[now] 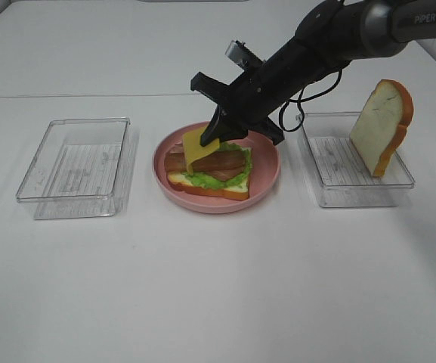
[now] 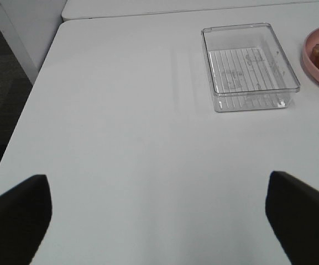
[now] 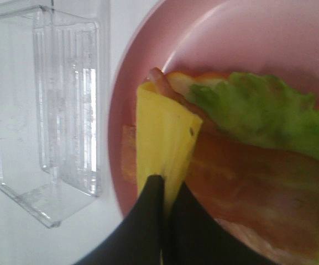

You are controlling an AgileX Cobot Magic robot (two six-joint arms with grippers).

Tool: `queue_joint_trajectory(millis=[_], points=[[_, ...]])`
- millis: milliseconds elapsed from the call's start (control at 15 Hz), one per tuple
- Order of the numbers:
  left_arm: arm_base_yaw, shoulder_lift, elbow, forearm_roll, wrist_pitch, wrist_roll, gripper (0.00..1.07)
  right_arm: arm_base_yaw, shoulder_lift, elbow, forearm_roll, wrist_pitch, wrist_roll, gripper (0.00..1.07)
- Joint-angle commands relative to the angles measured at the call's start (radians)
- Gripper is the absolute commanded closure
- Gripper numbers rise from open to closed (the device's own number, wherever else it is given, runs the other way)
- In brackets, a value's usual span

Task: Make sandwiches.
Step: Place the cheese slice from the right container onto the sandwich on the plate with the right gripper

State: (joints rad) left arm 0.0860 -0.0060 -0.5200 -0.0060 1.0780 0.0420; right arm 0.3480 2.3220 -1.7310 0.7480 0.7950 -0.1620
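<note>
Judging by the pink plate [image 1: 267, 175], I am about halfway through one sandwich: a white bread slice [image 1: 202, 185] with an orange-brown crust lies at the bottom, ruffled green lettuce [image 1: 229, 175] spreads over it, and brown-pink bacon strips [image 1: 206, 162] sit on top. My right end effector [image 1: 211, 140] is clamped shut on a corner of the yellow cheese slice [image 1: 196, 148], which hangs bent and tilted, its lower edge touching or just above the bacon (I cannot tell which from the overhead view). Left to do, as I read it: lay the cheese flat, then fetch the second bread slice [image 1: 382, 125], which leans upright in the clear tray [image 1: 351, 193] on the right side of the white bench [image 1: 218, 287]. The other clear tray [image 1: 74, 166] on the left holds nothing I can see. My left end effector [image 2: 159, 218] hovers over bare bench with its fingers spread wide, holding nothing. The cheese looks thin, smooth and floppy; the lettuce is crinkled and matte; the bacon is glossy and stiff-looking; the trays are hard, ribbed-bottomed plastic; the plate is smooth and round with a raised rim.
</note>
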Motion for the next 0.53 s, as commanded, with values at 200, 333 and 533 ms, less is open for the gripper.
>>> queue_joint_trajectory(millis=[200, 333, 533], points=[[-0.003, -0.018, 0.003, -0.004, -0.005, -0.003, 0.09, -0.003, -0.001, -0.005, -0.136, 0.033, 0.099, 1.07], [-0.003, -0.018, 0.003, -0.004, -0.005, -0.003, 0.09, -0.003, -0.002, -0.005, -0.136, 0.031, 0.098, 1.05], [-0.003, -0.018, 0.003, -0.004, -0.005, -0.003, 0.09, -0.003, -0.002, -0.005, -0.14, 0.033, 0.096, 0.48]])
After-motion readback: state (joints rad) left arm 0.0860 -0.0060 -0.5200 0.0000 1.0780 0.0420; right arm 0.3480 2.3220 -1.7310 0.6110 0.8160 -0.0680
